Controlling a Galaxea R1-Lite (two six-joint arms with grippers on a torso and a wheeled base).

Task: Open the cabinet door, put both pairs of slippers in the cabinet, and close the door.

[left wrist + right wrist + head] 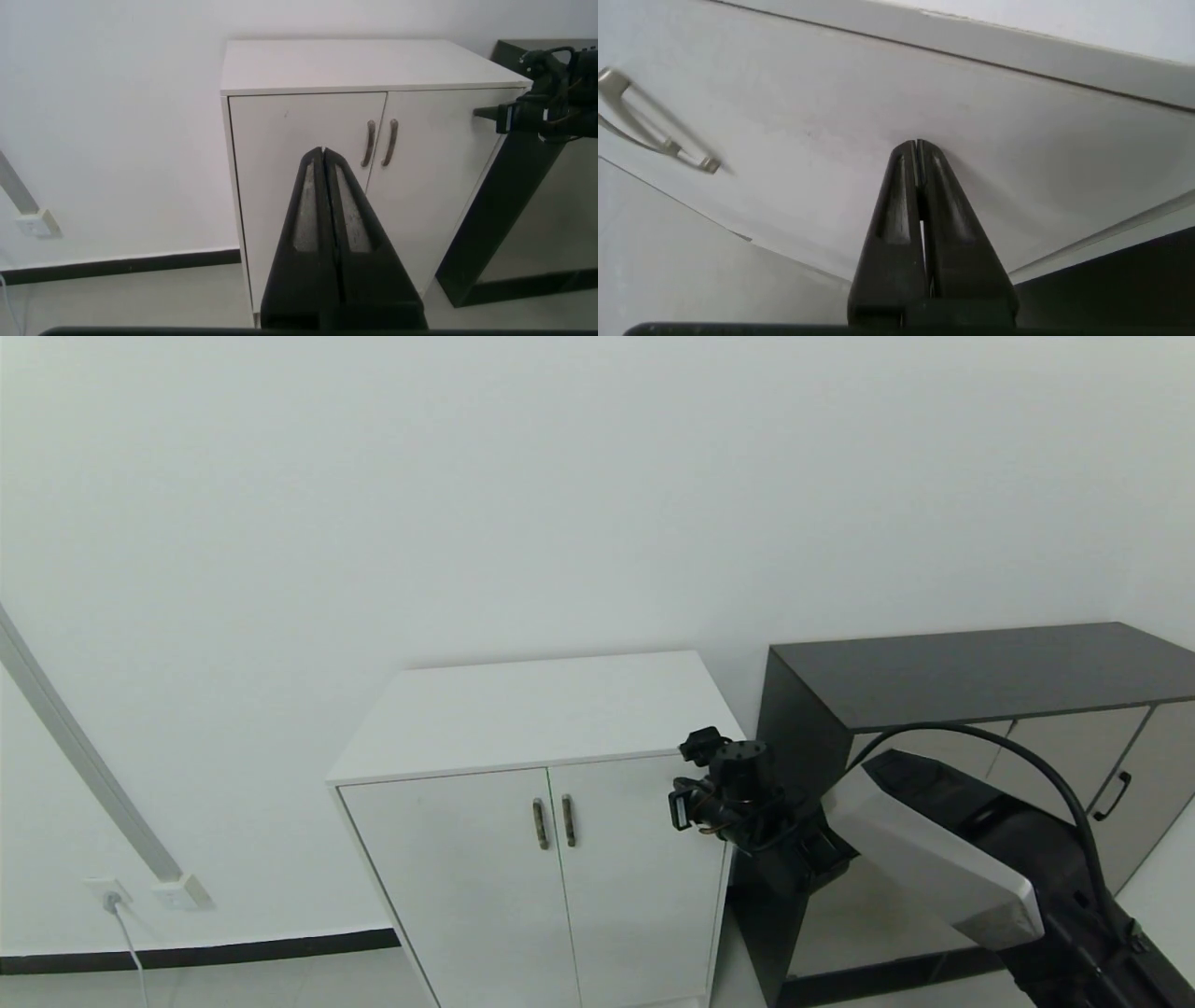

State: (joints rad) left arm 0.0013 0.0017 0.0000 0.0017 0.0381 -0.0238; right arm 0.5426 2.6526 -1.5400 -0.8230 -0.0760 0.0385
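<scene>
The white cabinet [523, 719] stands against the wall with both doors closed, its two handles [554, 822] side by side at the middle seam. My right gripper [679, 808] is shut, its tips close to the upper outer part of the right door [878, 103], away from the handle [654, 121]. I cannot tell whether it touches the door. From the left wrist view the right gripper [486, 114] sits by the cabinet's top right corner. My left gripper [322, 151] is shut on nothing and held back from the cabinet [355, 65], facing the doors.
A black cabinet [980, 672] with grey doors stands right beside the white one. A wall socket [110, 896] with a plugged cable and a slanted cable duct [75, 747] are on the wall to the left. Tiled floor [140, 299] lies before the cabinets.
</scene>
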